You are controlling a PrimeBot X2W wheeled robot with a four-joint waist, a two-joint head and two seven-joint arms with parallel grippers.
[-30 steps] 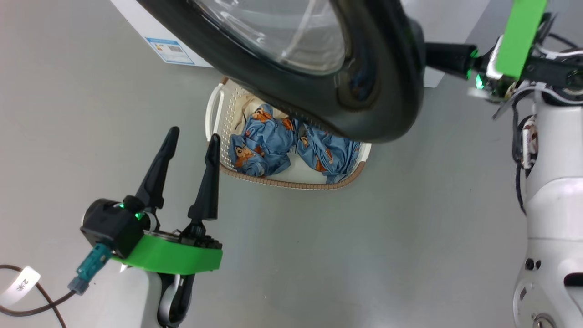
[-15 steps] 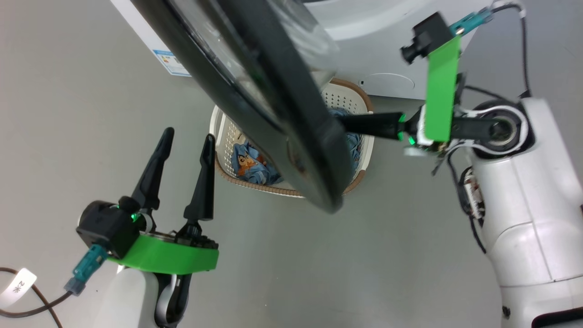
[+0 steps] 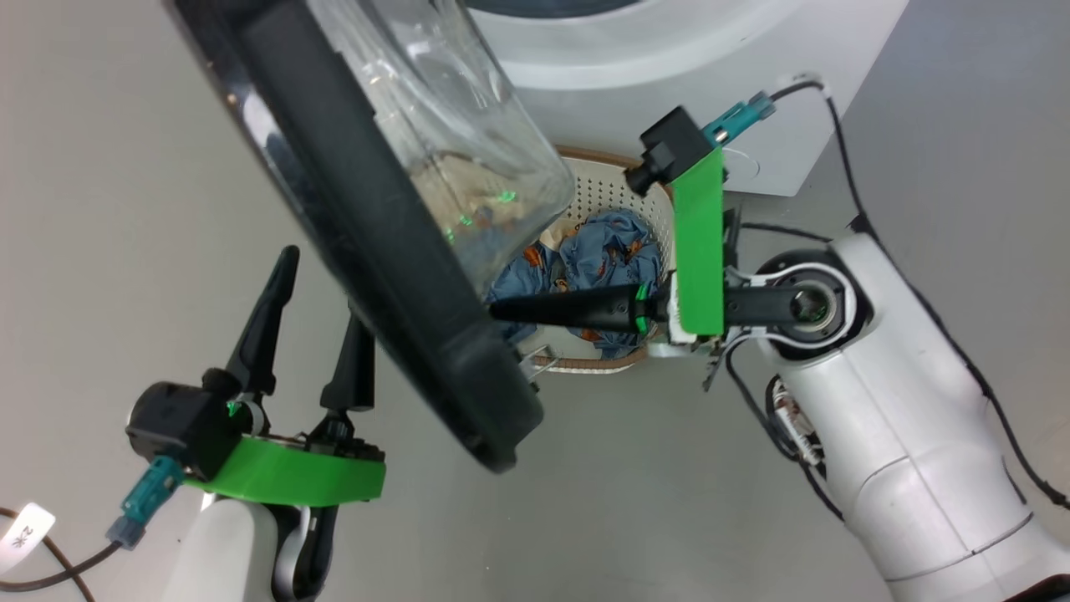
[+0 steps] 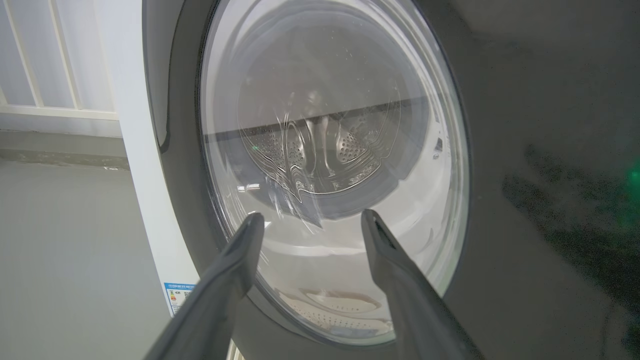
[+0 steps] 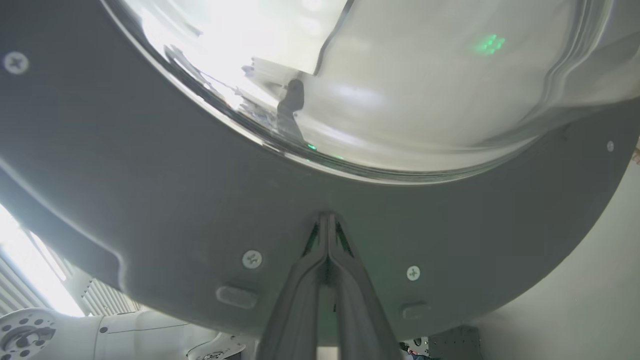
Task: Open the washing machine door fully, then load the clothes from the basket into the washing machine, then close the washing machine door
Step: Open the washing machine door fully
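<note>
The washing machine door (image 3: 359,242) stands swung out from the white washing machine (image 3: 669,58), its black rim edge-on and its glass bowl (image 3: 456,125) bulging to the right. My right gripper (image 3: 495,311) is shut and empty. Its tips rest against the door's grey inner face (image 5: 200,200) just below the glass, where the right gripper (image 5: 327,217) points straight at it. My left gripper (image 3: 322,288) is open on the door's outer side, and one of its fingers is partly behind the rim. The left gripper (image 4: 310,217) faces the door window (image 4: 330,165). Behind the door, the basket (image 3: 623,188) holds blue printed clothes (image 3: 614,247).
The basket sits on grey floor right before the machine's front. My right forearm (image 3: 878,435) reaches in from the lower right. A cable with a white tag (image 3: 21,535) lies at the lower left. A blue label (image 4: 177,295) marks the machine's lower front.
The door has swung further open, leftward, with my shut right gripper following against its inner face. More of the basket's right side has come into sight. My left gripper has barely moved.
</note>
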